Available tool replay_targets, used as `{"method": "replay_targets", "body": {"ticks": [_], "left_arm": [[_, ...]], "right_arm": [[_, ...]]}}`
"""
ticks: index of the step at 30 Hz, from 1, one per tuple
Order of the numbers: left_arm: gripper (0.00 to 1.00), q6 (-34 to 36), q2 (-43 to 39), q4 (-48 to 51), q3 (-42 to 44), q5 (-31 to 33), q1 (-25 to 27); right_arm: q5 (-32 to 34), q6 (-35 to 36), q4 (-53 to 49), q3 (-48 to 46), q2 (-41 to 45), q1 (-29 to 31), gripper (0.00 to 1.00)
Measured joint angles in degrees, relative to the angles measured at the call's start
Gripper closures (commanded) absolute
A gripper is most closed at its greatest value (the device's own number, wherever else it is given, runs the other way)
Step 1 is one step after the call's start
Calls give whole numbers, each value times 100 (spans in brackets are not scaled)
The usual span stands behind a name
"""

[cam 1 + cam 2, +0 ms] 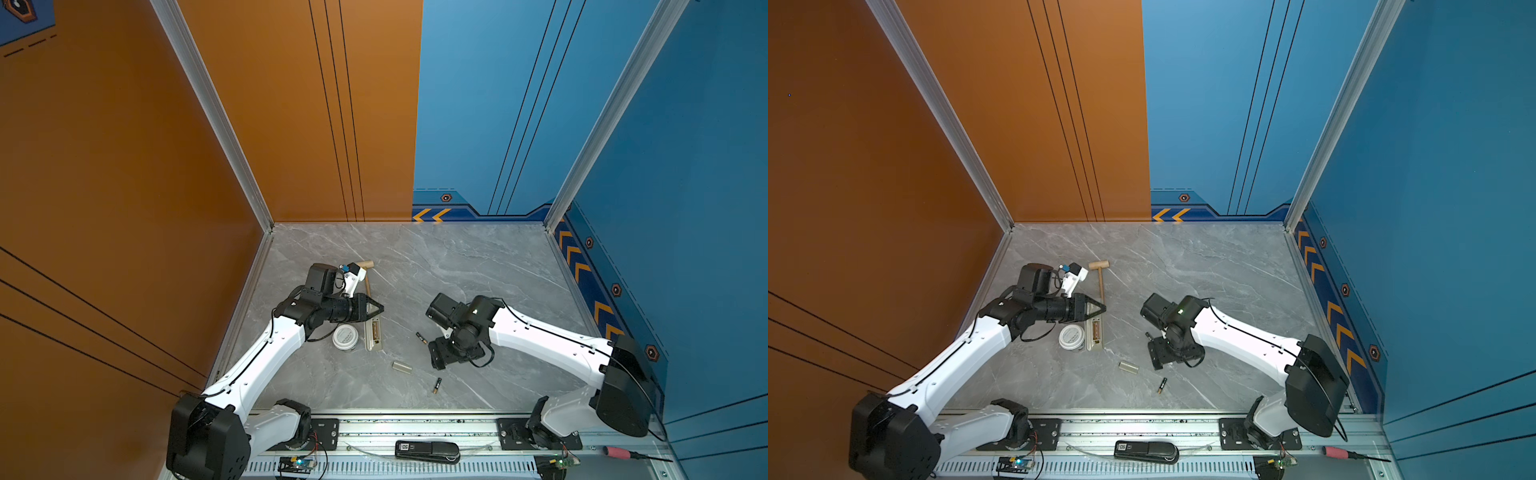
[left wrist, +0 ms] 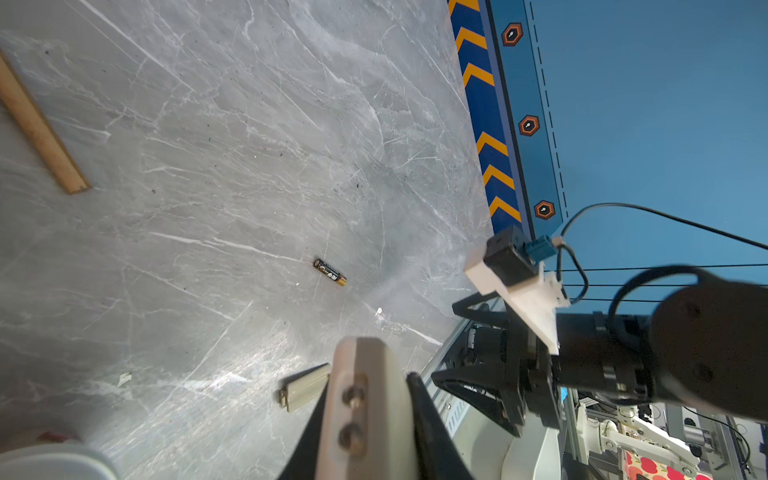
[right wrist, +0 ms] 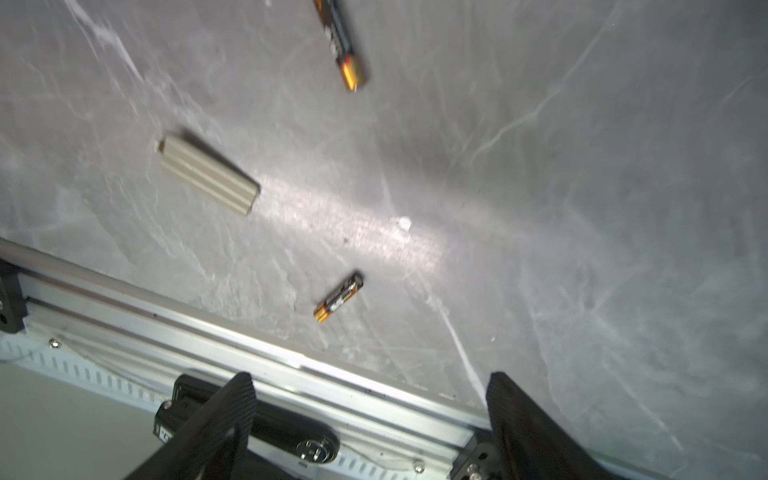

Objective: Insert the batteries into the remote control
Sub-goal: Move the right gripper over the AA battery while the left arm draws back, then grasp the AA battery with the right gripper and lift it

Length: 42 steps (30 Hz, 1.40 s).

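Remote control [image 1: 372, 336] is found held back-up above the marble table [image 1: 478, 266], with its battery bay uncovered and, as far as can be judged, empty. Its far end is clamped by the left gripper [image 1: 375, 309], whose jaws are drawn narrow onto the casing. This hold is judged to steady the handset above the table while cells are pressed in.

Both batteries are noted loose on the table. The far battery [image 1: 421, 338] lies just beside the right arm's wrist, and the near battery [image 1: 436, 385] lies closer to the front rail [image 1: 415, 424]. The beige cover [image 1: 401, 367] lies apart from the remote, judged set aside so that the bay is kept accessible.

The right gripper [image 3: 372, 376] is pointed toward the near battery with its jaws wide and nothing held. It is judged to be lined up for a pick.
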<state>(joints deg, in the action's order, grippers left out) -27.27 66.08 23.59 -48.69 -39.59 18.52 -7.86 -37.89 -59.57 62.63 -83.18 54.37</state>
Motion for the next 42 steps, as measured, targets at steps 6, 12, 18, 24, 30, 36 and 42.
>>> {"method": "replay_targets", "body": {"ticks": [6, 12, 18, 24, 30, 36, 42], "left_arm": [[100, -2, -184, -35, 216, 42, 96], [100, -22, -448, -105, 326, 68, 144], [100, -26, -643, -125, 437, 92, 144], [100, -63, -647, -142, 437, 109, 149], [100, -70, -647, -155, 437, 129, 155], [100, -70, -647, -155, 437, 140, 155], [100, -85, -647, -155, 437, 210, 208]], "right_arm": [[-103, -595, 245, -122, -422, 433, 37], [-118, -841, 680, -219, -833, 627, 43], [-120, -916, 887, -282, -977, 678, 48], [-160, -916, 1104, -468, -1222, 678, 50], [-188, -938, 1294, -695, -1222, 678, 57], [-247, -957, 1379, -774, -1231, 678, 66], [-243, -951, 1379, -824, -1202, 675, 79]]}}
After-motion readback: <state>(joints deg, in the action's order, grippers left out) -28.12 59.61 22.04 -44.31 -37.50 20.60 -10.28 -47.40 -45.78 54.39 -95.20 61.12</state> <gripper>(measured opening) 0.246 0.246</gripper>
